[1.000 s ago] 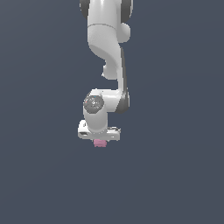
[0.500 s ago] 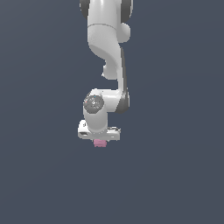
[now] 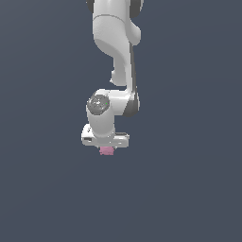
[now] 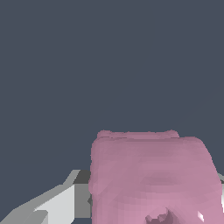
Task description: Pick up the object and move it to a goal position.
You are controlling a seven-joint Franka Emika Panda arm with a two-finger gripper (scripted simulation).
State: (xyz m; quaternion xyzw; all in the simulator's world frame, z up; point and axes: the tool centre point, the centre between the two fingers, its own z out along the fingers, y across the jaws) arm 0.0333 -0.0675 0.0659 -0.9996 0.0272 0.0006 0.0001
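Note:
The object (image 3: pixel 107 151) is a small pink lumpy item just under the white gripper (image 3: pixel 107 144), near the middle of the exterior view. It is narrower than the gripper's hand, and the fingers do not show there. In the wrist view the pink object (image 4: pixel 148 175) fills the space between the fingers, with rounded folds on its surface. One grey-white finger (image 4: pixel 57 205) lies against its side, and only a sliver of the other finger (image 4: pixel 221 178) shows at the frame's edge. The gripper is shut on the object. No goal marker shows.
The white arm (image 3: pixel 116 42) comes down from the exterior view's top to the gripper. Plain dark blue-grey ground (image 3: pixel 189 189) lies all around, and no other objects show in either view.

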